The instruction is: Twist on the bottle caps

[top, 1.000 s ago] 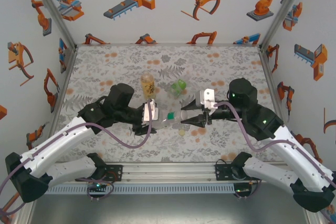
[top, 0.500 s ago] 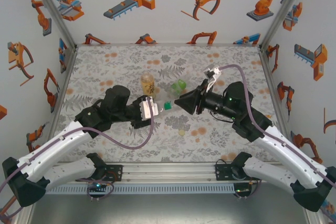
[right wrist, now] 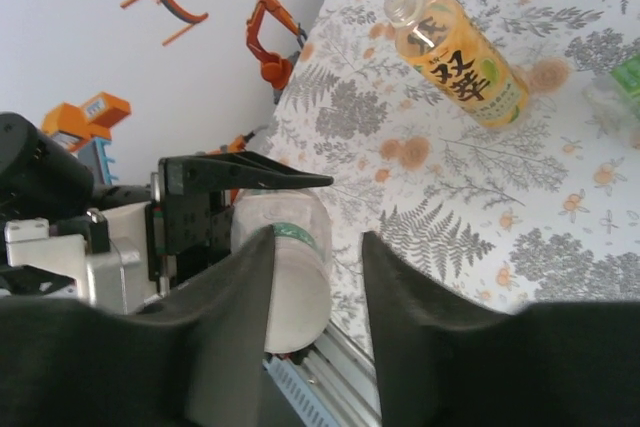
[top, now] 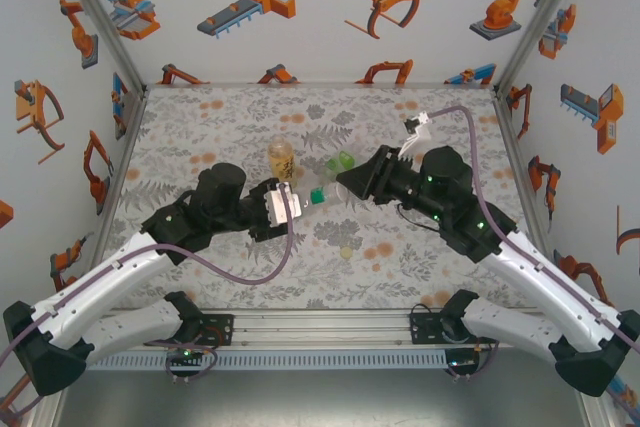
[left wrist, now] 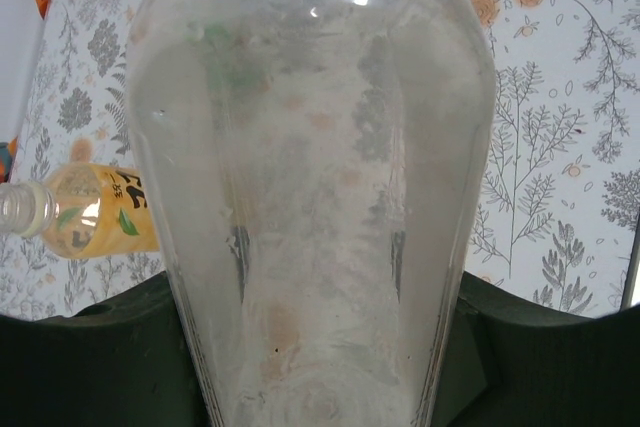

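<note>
Black Chinese characters on pale label of amber bottle (right wrist: 460, 62), 12 o'clock from left gripper (top: 288, 207), itself clamped on clear bottle (left wrist: 320, 197), neck toward 3 o'clock, facing right gripper (right wrist: 318, 237), fingers (right wrist: 420, 327) parted, gripping nothing. Green bottle (top: 342, 163) at 1 o'clock, yellowish cap (top: 347, 251) at 5.

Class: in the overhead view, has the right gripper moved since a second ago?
Yes. The right gripper has moved up the view.
</note>
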### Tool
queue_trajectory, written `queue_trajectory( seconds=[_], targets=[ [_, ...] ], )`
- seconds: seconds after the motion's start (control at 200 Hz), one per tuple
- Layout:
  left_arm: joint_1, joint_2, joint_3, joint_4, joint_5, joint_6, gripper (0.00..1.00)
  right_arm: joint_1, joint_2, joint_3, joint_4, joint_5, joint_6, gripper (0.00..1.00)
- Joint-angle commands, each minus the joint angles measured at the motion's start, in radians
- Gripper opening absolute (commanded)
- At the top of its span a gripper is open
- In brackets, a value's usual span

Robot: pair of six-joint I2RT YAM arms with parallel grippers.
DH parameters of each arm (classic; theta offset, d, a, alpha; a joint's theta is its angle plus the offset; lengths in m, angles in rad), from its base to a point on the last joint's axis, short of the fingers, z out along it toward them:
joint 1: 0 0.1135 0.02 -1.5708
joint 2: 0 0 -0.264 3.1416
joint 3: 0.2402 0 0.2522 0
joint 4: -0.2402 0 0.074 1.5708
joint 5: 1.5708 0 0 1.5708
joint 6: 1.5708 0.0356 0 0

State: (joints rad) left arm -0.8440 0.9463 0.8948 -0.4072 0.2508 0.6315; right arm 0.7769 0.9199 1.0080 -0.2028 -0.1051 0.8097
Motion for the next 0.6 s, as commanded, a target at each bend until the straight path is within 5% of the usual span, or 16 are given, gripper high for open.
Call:
queue_trajectory(
  seconds=[0.0, 0.08, 0.22, 0.596],
  targets=[
    [-0.004, -0.016, 0.010, 0.041, 0.025, -0.009, 0.00, 0.004, 0.013, 0.039, -0.046, -0.017, 0.004, 0.56],
    [-0.004, -0.010, 0.013, 0.041, 0.005, -0.011, 0.00, 0.005, 0.044, 0.063, -0.053, -0.076, 0.033, 0.68],
    [-0.004, -0.002, 0.018, 0.039, -0.032, -0.016, 0.00, 0.005, 0.114, 0.104, -0.082, -0.175, 0.082, 0.73],
    [-0.004, 0.017, 0.033, 0.024, -0.083, -0.027, 0.00, 0.005, 0.208, 0.110, -0.061, -0.249, 0.137, 0.65]
  ],
)
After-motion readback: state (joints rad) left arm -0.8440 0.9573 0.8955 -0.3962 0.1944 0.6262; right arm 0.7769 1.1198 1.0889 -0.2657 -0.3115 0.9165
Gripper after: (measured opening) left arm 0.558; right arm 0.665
